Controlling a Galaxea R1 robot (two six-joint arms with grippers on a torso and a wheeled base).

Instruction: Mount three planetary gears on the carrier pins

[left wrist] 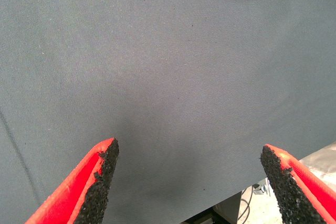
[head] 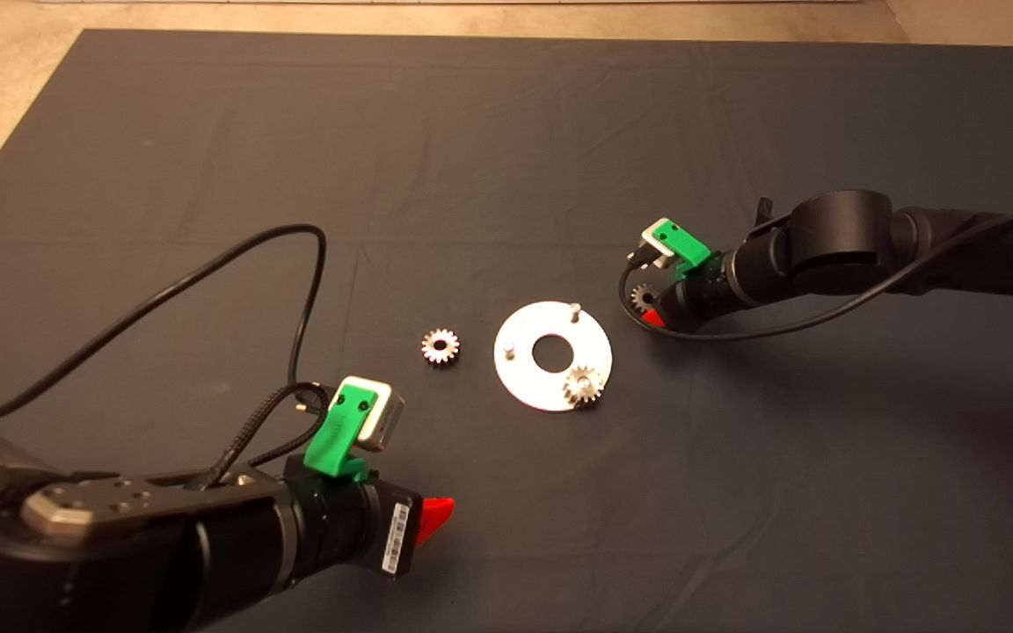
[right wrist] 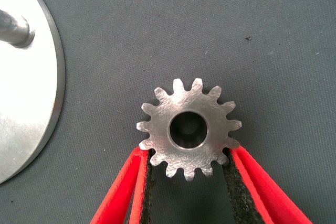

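Right claw (right wrist: pixel 186 156) grips gear (right wrist: pixel 189 128) by its teeth, bore clear for a pin (right wrist: pixel 16 29) | beside disc (head: pixel 520 382) | one gear seated (head: pixel 583 385) | left claw (left wrist: pixel 189 182) spread, idle

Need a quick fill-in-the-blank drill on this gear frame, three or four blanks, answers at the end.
1. The number of small toothed metal gears already seated on the flat round silver disc is ____.
2. The right gripper is shut on a ____.
3. The loose gear lies flat on the dark mat, apart from the disc, on the side toward the ____ arm.
4. The left gripper, hovering over bare mat, is ____.

Answers: one; gear; left; open
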